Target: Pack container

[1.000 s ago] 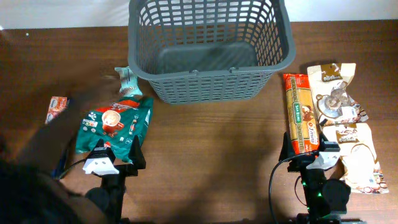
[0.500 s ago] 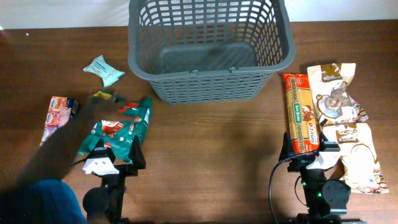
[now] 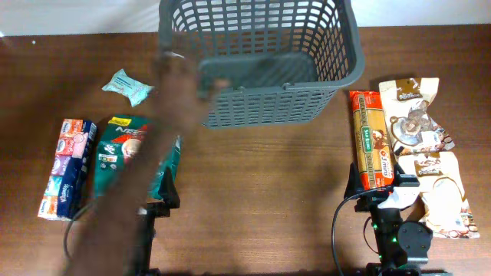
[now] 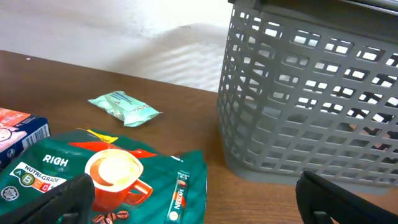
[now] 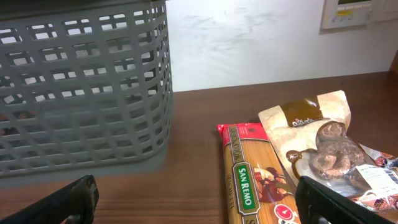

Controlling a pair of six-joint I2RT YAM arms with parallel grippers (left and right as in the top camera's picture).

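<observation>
The container point(image 3: 307, 61), a big dark grey lattice basket, stands at the back centre of the table and holds nothing that I can see. It also fills the right of the left wrist view point(image 4: 311, 99) and the left of the right wrist view point(image 5: 81, 87). My left gripper point(image 4: 196, 199) is open over the edge of a green coffee bag point(image 4: 112, 180), gripping nothing. A person's arm point(image 3: 146, 153) hides most of it from overhead. My right gripper point(image 3: 380, 188) is open at the near end of a spaghetti packet point(image 3: 370, 149), empty.
The person's blurred hand reaches the basket's left rim. A small teal packet point(image 3: 128, 86) and a colourful box point(image 3: 67, 169) lie left, beside the coffee bag point(image 3: 115, 149). Brown-and-white snack bags point(image 3: 418, 123) lie right of the spaghetti point(image 5: 249, 180).
The person's hand has swept from the left-hand items up to the basket's left rim. The box and coffee bag now lie side by side. Both grippers stay put.
</observation>
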